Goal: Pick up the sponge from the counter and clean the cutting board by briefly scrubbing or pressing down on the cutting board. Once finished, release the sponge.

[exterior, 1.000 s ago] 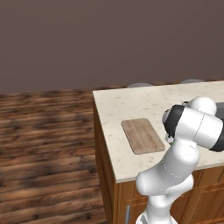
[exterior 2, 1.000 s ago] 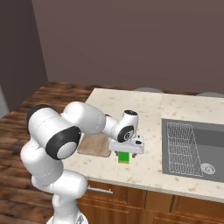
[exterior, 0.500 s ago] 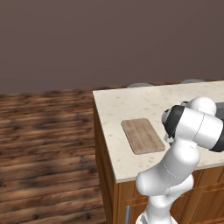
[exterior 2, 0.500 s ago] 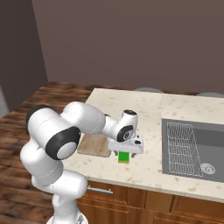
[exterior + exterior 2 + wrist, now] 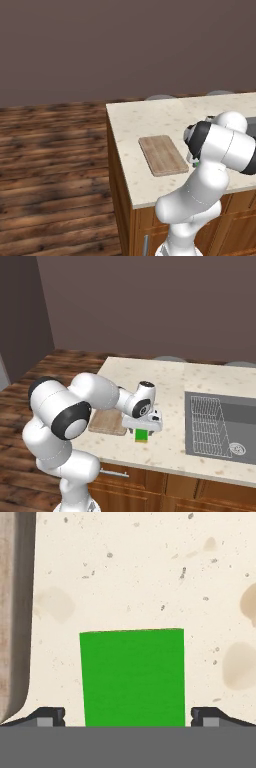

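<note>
Claw (image 5: pixel 127 718) wide open, holding nothing — my fingertips (image 5: pixel 50 717) stand either side of the sponge (image 5: pixel 132 677), with a gap on each side. The sponge lies flat on the worktop (image 5: pixel 150 567), just beside the board (image 5: pixel 7 612) but not touching it. From the right base view the claw (image 5: pixel 142 426) hangs low over the sponge (image 5: pixel 142 435), near the worktop's front edge. To do this grasp well, I judge I should come straight down, keep the sponge centred between the fingers, stop short of the stone, then close gently — it is soft, and a hard squeeze could deform it or tip it.
</note>
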